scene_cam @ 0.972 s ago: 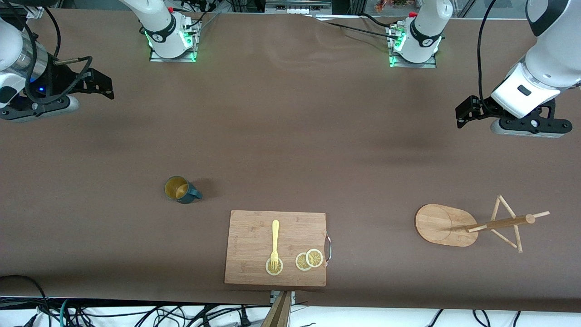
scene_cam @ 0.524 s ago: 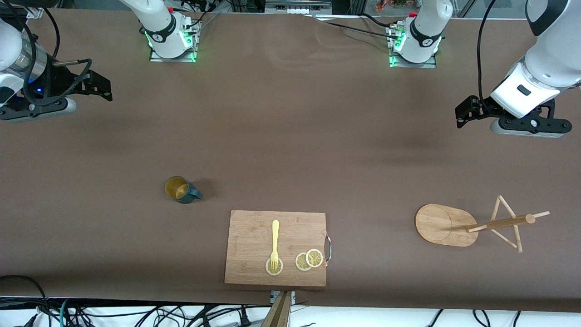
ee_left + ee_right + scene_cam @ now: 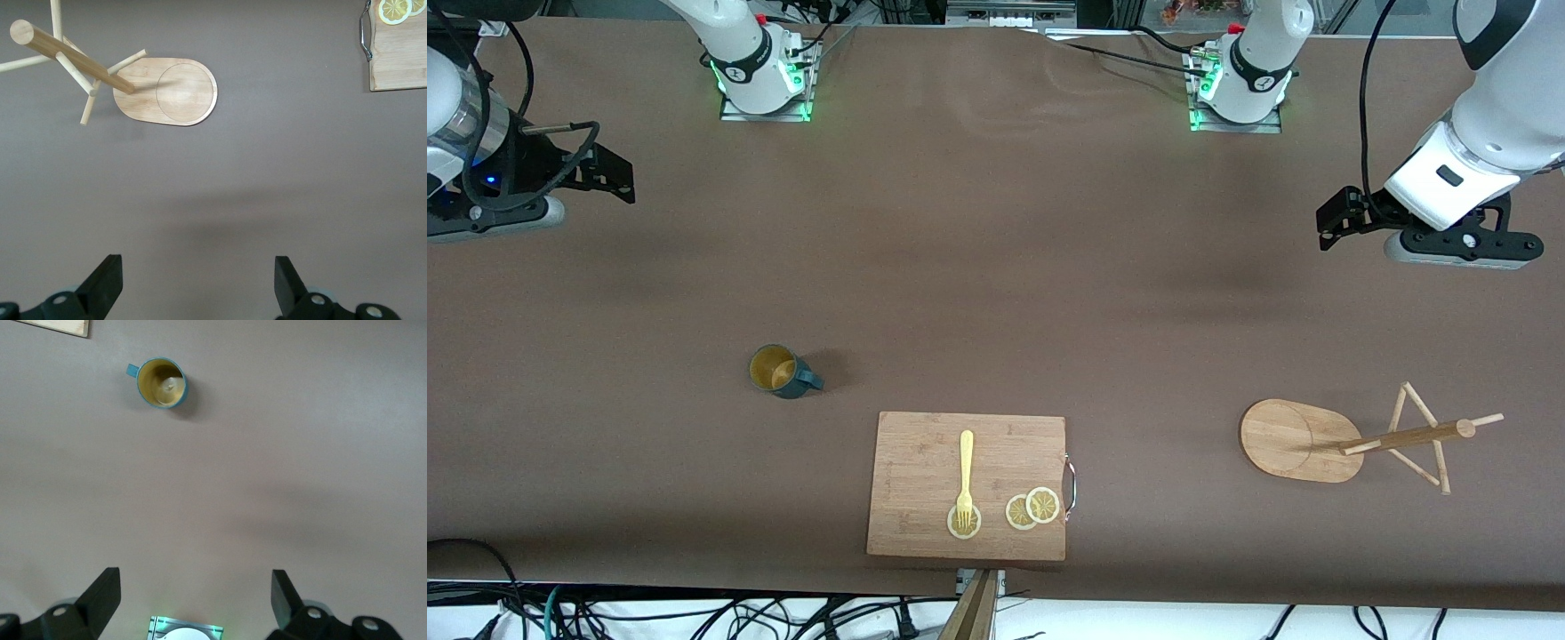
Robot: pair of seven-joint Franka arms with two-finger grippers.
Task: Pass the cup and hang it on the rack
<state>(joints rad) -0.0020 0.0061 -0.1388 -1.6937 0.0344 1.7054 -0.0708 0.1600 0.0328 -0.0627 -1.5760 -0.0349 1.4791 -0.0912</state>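
The dark teal cup (image 3: 783, 372) with a mustard-yellow inside stands upright on the brown table, its handle toward the cutting board; it also shows in the right wrist view (image 3: 162, 383). The wooden rack (image 3: 1352, 437) stands toward the left arm's end of the table, on its oval base (image 3: 170, 92) with pole and thin pegs. My right gripper (image 3: 609, 172) is open and empty, high over the table at the right arm's end, well apart from the cup. My left gripper (image 3: 1336, 220) is open and empty, over bare table away from the rack.
A rectangular wooden cutting board (image 3: 925, 462) with a metal handle lies near the front edge, bearing a yellow fork (image 3: 965, 476) and lemon slices (image 3: 1032, 508). The two arm bases (image 3: 760, 80) stand along the table's robot edge. Cables hang off the front edge.
My right gripper has drifted a little toward the right arm's end of the table and down the front view. My left gripper has barely shifted. The cup and rack have not moved.
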